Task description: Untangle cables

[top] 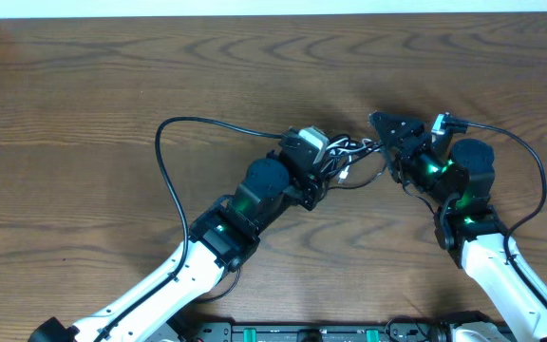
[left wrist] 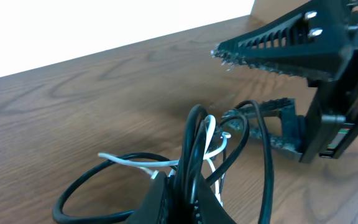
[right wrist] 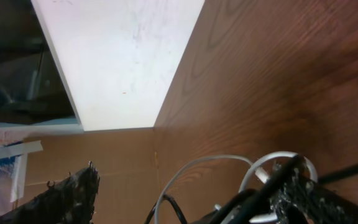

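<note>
The cables (top: 354,157) are a small tangle of thin black cords and one white cord between the two grippers at the table's middle. My left gripper (top: 335,160) is shut on a bunch of the black cords (left wrist: 194,155), which rise from its jaws (left wrist: 188,196). The white cord (left wrist: 129,162) loops beside them. My right gripper (top: 380,135) is open at the tangle's right end. One finger is raised and the other lies against the cords (left wrist: 224,85). In the right wrist view the jaws (right wrist: 191,193) stand wide apart, with white and black cords (right wrist: 241,168) between them.
The arms' own thicker black wires arc over the brown wooden table (top: 112,95), one to the left (top: 164,161) and one to the right (top: 539,180). The table's far edge meets a white surface (right wrist: 123,56).
</note>
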Controlling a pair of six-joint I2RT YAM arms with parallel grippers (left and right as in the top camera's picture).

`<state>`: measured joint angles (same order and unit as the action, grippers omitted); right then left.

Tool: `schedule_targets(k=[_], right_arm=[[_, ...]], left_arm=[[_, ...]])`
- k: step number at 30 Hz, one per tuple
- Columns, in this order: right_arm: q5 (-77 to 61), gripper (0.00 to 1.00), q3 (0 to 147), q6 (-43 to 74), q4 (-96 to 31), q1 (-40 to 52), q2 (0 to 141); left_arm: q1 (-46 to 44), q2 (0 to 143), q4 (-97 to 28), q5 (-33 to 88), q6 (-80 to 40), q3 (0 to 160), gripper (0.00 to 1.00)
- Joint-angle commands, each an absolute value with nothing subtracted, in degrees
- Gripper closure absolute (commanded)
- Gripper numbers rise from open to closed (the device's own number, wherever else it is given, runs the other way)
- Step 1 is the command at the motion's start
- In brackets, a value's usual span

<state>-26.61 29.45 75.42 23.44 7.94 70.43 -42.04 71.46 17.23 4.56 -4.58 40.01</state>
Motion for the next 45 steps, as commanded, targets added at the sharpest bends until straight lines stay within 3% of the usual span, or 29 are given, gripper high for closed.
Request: schedule_targets(k=[1,13,24,35,42,45], right_arm=[[-27.0,0.16,29.08,75.16,23.57,7.97,70.52],[-27.16,0.15,29.08,75.13,23.57,7.97,70.52],[-26.89,0.08,29.08,74.43,26.98,10.2,70.52],[-23.73,0.1,29.08,76.73,28.16,14.37,70.52],[-21.21,0.11,29.08,76.66,30.02,16.43,70.52],[-20.6,0.19,29.08,76.64,30.0,16.6,70.52]], left_arm=[[-41.93,71.48,19.16,5.87,-5.3,41.21,0.92],[-41.91,71.48,27.18,5.54,-5.26,41.21,0.92],[-41.8,71.48,30.76,-1.93,-5.26,41.21,0.92],[-41.8,71.5,32.29,-3.66,-5.28,41.21,0.92],[-41.82,71.5,32.51,7.11,-5.28,41.21,0.92],[-41.82,71.48,33.28,11.64,-5.28,41.21,0.92]])
